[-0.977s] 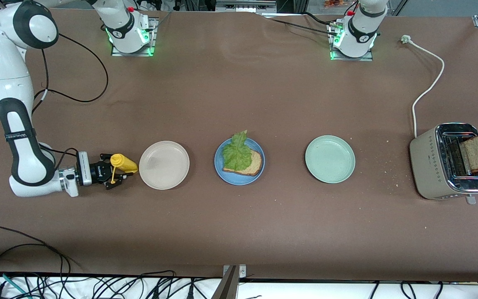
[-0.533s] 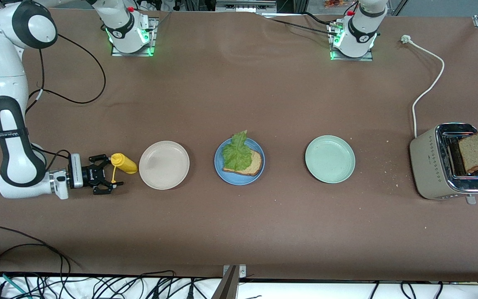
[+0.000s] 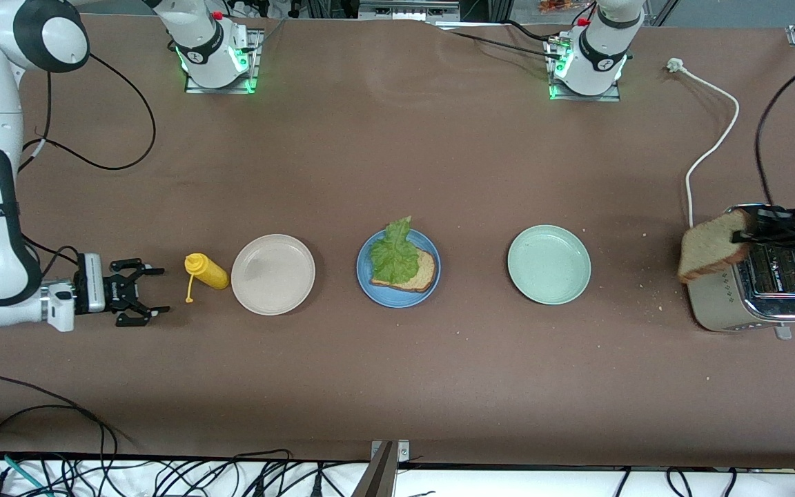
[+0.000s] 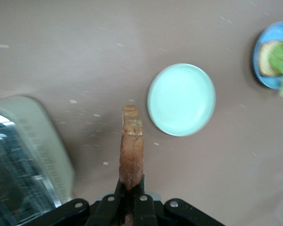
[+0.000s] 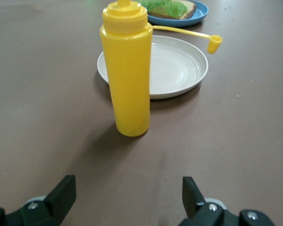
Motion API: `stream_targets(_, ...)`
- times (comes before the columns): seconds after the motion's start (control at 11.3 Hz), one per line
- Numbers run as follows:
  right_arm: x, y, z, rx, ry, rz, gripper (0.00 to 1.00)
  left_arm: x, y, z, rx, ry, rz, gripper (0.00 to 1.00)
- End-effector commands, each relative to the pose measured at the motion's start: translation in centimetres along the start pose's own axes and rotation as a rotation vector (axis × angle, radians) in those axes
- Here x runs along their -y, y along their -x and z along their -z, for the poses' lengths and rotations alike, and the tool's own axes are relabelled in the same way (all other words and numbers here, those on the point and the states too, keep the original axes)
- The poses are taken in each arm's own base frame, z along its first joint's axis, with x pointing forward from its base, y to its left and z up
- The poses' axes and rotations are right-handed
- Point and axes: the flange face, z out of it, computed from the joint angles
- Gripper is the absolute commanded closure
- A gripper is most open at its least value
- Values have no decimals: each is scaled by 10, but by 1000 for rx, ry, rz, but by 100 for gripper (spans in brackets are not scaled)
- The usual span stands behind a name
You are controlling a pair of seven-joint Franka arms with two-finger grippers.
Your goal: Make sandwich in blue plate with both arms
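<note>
With your left gripper (image 3: 749, 237) clamped on the toast slice (image 3: 713, 254) over the toaster (image 3: 749, 290), you needed to level it before laying it square on the lettuce (image 3: 393, 255) in the blue plate (image 3: 432, 286) (right gripper (image 3: 143, 295) waited open beside the mustard bottle (image 3: 205, 272)).

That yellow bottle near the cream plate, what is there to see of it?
The yellow bottle is a plain, glossy plastic squeeze bottle, standing upright on the brown table beside the beige plate, toward the right arm's end. Its cap is off the nozzle, dangling on a thin yellow tether. Nothing grips it: the right gripper is open, apart from it, low over the table.
</note>
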Motion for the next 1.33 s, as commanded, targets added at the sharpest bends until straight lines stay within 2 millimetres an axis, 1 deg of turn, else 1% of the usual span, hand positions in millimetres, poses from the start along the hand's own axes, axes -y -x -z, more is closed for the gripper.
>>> stream_targets(0.0,14,-33,38,110,-30,-208,0,-92,-33,-34,84,199,65,96)
stream_targets(0.09,16,-55,52,145,-18,-293,0,-133,-47,-46,116,239,113,96)
stream_targets(0.18,17,-76,69,190,2,-392,0,-172,-65,-67,160,293,148,96)
stream_targets(0.27,15,-97,79,222,16,-464,0,-194,-82,-100,215,380,157,94)
stream_targets(0.36,19,-113,90,258,32,-537,0,-206,-98,-133,249,489,158,94)
stream_targets(0.44,24,-131,97,287,44,-625,0,-219,-114,-152,226,578,170,94)
stream_targets(0.53,29,-148,103,314,66,-703,0,-239,-127,-174,215,618,170,94)
stream_targets(0.62,32,-168,109,361,93,-773,0,-254,-139,-200,216,660,179,94)
stream_targets(0.71,31,-191,115,405,130,-840,0,-275,-149,-216,199,720,195,94)
stream_targets(0.8,30,-214,115,433,160,-924,0,-290,-160,-232,168,772,221,94)
stream_targets(0.89,31,-239,116,475,196,-1010,0,-297,-170,-254,137,811,259,94)
stream_targets(0.98,30,-264,111,521,231,-1086,0,-307,-177,-271,120,841,285,94)
stream_targets(1.07,32,-285,108,532,272,-1178,0,-308,-181,-290,117,844,306,94)
stream_targets(1.15,35,-305,106,543,327,-1292,0,-303,-182,-324,154,868,341,94)
stream_targets(1.24,33,-327,103,578,385,-1364,0,-303,-182,-356,157,890,319,94)
